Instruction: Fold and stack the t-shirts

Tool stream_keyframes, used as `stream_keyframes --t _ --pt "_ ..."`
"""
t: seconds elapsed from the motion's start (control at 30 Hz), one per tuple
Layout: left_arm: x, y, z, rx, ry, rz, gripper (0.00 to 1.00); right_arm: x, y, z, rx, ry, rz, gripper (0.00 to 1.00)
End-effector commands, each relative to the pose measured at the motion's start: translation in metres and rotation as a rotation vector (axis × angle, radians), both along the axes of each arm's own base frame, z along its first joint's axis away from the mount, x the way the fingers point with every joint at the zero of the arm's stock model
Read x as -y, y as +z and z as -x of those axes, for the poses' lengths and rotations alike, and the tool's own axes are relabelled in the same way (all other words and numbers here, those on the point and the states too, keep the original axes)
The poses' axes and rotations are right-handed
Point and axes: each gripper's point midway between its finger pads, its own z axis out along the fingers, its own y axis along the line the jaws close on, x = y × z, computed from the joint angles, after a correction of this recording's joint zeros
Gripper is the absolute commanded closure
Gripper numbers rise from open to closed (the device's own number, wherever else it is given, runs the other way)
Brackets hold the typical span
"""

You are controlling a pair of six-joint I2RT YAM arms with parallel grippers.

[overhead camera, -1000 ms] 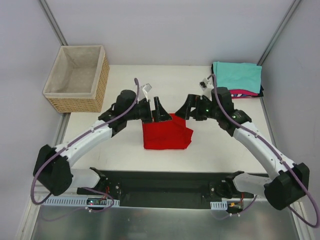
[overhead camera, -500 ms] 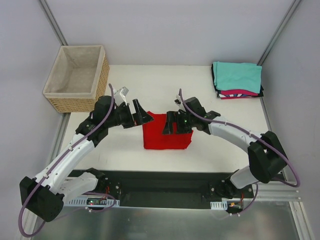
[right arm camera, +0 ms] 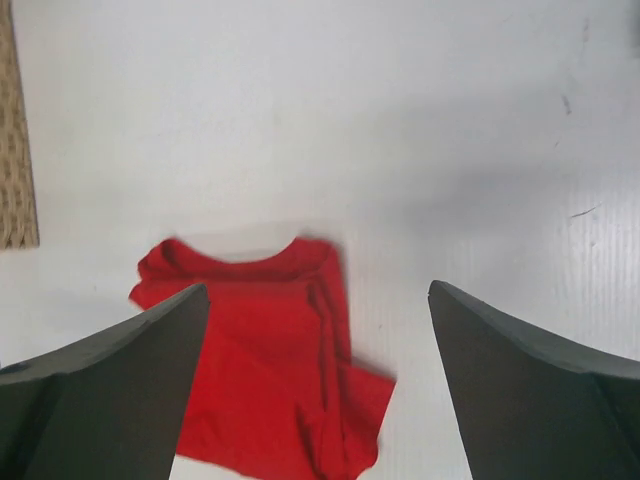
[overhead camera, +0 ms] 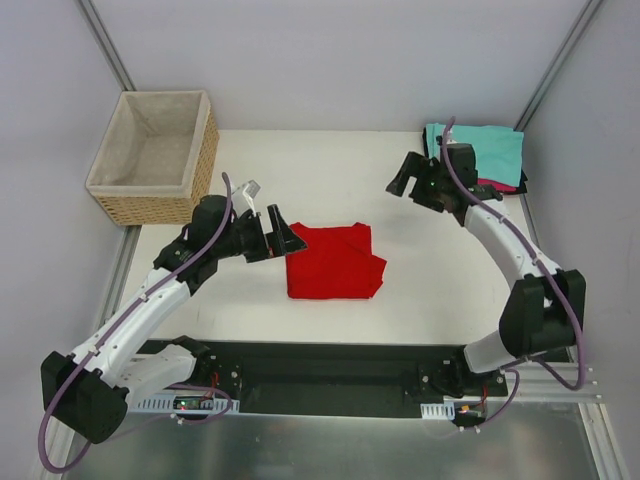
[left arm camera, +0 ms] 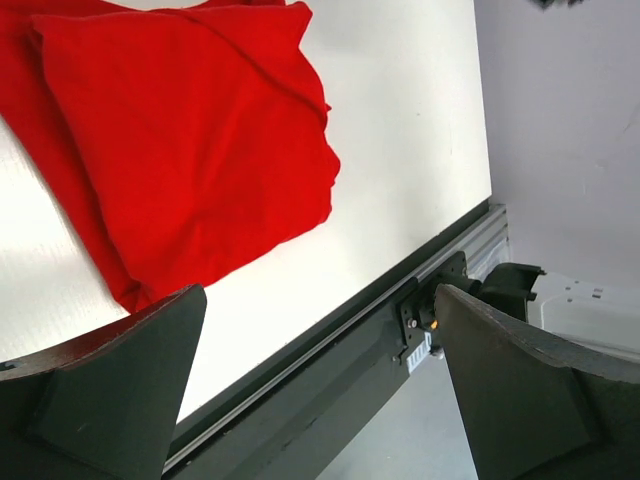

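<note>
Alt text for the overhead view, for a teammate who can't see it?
A folded red t-shirt lies mid-table, held by neither hand: the open left hand hovers at its left edge, the open right hand beside the teal-topped stack at far right. A wicker basket stands far left.

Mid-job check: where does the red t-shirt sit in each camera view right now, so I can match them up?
Top external: red t-shirt in the middle of the picture.
Left wrist: red t-shirt fills the upper left.
Right wrist: red t-shirt low, left of centre, neckline up.
Shared landmark: the white table beneath it, seen in all three.
</note>
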Motion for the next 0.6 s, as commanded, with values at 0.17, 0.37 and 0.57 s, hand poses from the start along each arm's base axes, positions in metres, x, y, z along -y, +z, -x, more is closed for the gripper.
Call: stream_keyframes --t 0.17,0.37,0.57 --pt "-0.004 -0.006 -0.001 0.012 -0.026 -0.016 0.01 0.025 -0.035 -0.092 -0.048 -0.126 -0.039 0.06" --pt "-0.008 -0.014 -0.006 -0.013 -0.023 -0.029 0.01 0.044 -0.028 -0.142 0.033 -0.175 -0.13 0.04" --pt "-0.011 -0.016 -0.02 -0.013 -0.021 -0.049 0.01 0.084 -0.029 -0.175 0.1 -0.284 -0.078 0.04"
